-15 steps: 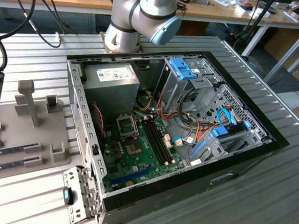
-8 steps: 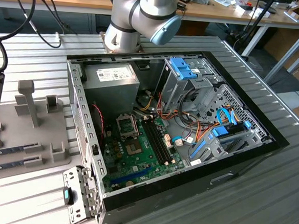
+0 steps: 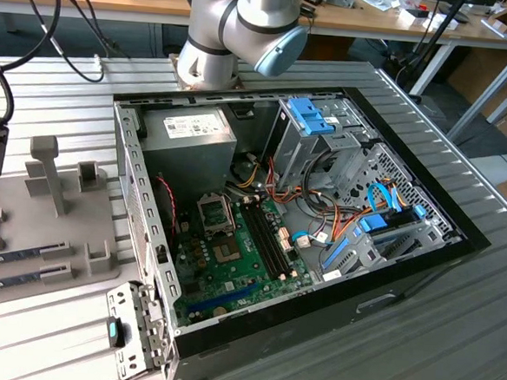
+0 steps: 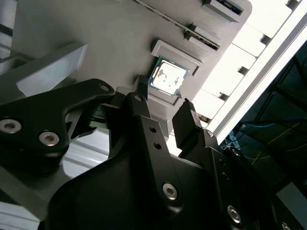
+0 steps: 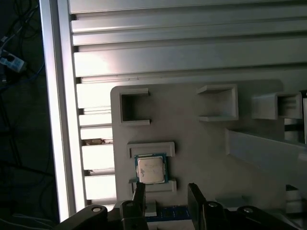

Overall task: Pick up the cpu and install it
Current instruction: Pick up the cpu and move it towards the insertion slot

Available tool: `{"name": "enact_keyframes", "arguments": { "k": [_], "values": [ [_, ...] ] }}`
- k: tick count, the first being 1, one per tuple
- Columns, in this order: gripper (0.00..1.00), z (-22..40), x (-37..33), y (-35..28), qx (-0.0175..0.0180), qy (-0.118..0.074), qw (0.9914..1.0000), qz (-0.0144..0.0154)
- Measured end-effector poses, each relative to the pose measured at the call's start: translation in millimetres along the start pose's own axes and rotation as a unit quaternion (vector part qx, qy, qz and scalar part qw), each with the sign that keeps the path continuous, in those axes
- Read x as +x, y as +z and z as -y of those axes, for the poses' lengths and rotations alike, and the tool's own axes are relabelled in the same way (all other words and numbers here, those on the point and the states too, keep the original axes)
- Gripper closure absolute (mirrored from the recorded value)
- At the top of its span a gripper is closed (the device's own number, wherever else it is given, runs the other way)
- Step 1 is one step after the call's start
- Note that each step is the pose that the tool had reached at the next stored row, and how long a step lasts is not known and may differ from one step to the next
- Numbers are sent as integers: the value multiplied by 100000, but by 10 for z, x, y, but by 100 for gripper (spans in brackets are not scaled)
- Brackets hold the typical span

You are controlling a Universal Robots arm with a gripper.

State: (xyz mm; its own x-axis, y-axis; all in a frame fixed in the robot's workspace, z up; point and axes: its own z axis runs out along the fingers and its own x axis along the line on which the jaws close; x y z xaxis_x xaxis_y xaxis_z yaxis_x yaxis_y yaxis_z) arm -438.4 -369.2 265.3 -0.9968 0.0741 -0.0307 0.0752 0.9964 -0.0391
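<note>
The gripper point(image 5: 166, 189) hangs over the grey tray point(image 5: 192, 139), close above the cpu point(image 5: 151, 168). Its two fingers are spread apart and hold nothing, and they are not yet around the chip. The cpu lies flat, metal side up, in a shallow bracketed nest that likely keeps it square for a grab. The open computer case point(image 3: 322, 203) and its board socket point(image 3: 217, 212) sit well apart, towards the exterior view's right.
</note>
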Motion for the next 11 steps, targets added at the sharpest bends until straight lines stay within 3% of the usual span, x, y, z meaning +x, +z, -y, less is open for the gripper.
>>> {"name": "enact_keyframes", "arguments": {
  "k": [11],
  "values": [
    [52,-2,2,51,-1,0,100000,0]
  ]
}}
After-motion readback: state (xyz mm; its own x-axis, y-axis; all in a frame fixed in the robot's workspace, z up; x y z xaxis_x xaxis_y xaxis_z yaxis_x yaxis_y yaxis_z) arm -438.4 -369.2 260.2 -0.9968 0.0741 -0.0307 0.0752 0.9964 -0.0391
